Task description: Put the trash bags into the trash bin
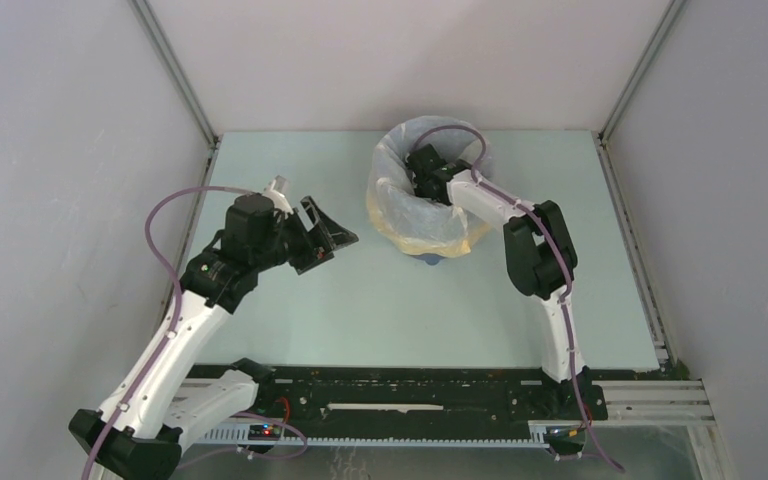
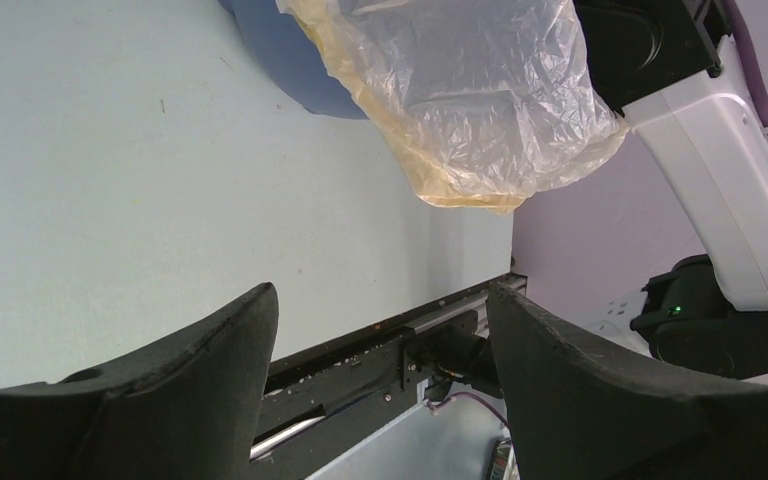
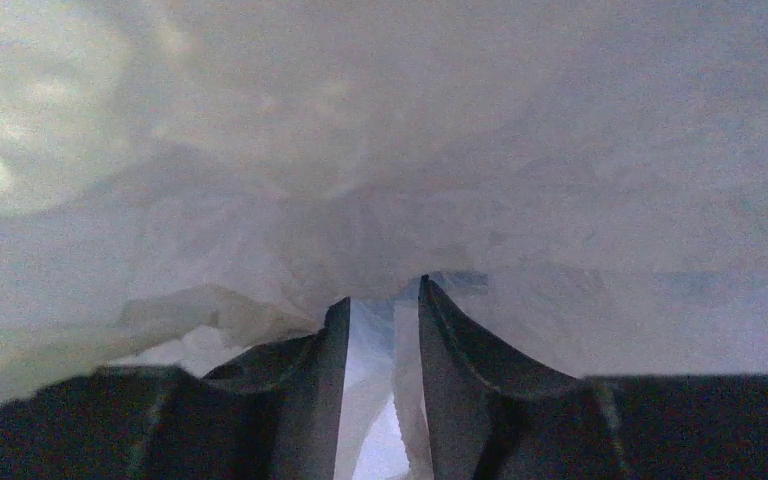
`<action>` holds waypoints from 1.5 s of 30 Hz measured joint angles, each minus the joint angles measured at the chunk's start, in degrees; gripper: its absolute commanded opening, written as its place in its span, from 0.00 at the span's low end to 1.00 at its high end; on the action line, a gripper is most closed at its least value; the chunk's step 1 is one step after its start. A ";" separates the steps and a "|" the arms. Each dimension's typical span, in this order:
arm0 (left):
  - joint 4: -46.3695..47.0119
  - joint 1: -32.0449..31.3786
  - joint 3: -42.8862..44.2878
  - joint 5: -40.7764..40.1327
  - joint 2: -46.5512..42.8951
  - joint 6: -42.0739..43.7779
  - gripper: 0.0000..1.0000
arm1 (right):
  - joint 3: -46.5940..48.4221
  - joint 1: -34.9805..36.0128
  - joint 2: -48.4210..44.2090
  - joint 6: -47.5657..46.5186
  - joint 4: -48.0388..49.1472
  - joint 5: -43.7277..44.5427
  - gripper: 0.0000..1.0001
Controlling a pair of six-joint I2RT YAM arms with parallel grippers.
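Note:
The trash bag (image 1: 400, 205), thin pale crinkly plastic with a yellow rim band, lines the blue trash bin (image 1: 430, 258) at the table's far middle and hangs down over its outside. My right gripper (image 1: 424, 172) reaches down inside the bag. In the right wrist view the bag (image 3: 360, 150) fills the frame, and the right gripper (image 3: 385, 295) stands narrowly open with loose folds of film in the gap. My left gripper (image 1: 332, 236) hovers wide open and empty left of the bin. From the left wrist, bin (image 2: 290, 70) and bag (image 2: 470, 100) show beyond the left gripper (image 2: 380, 300).
Grey enclosure walls stand on three sides. A black rail (image 1: 410, 390) runs along the table's near edge. The right arm (image 2: 720, 180) crosses behind the bag in the left wrist view.

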 measured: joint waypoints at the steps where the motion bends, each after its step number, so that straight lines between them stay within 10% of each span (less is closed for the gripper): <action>1: 0.00 0.00 0.00 0.02 0.07 0.00 0.81 | 0.26 0.00 0.07 0.04 -0.17 -0.35 0.44; 30: 4.07 0.00 -1.81 4.92 2.29 -0.68 0.81 | 13.99 -1.18 -10.84 2.40 -17.27 0.90 0.94; 45: 4.42 0.00 -4.28 4.90 -1.62 -1.68 0.81 | 9.75 -3.30 -13.14 3.93 -17.59 2.64 0.95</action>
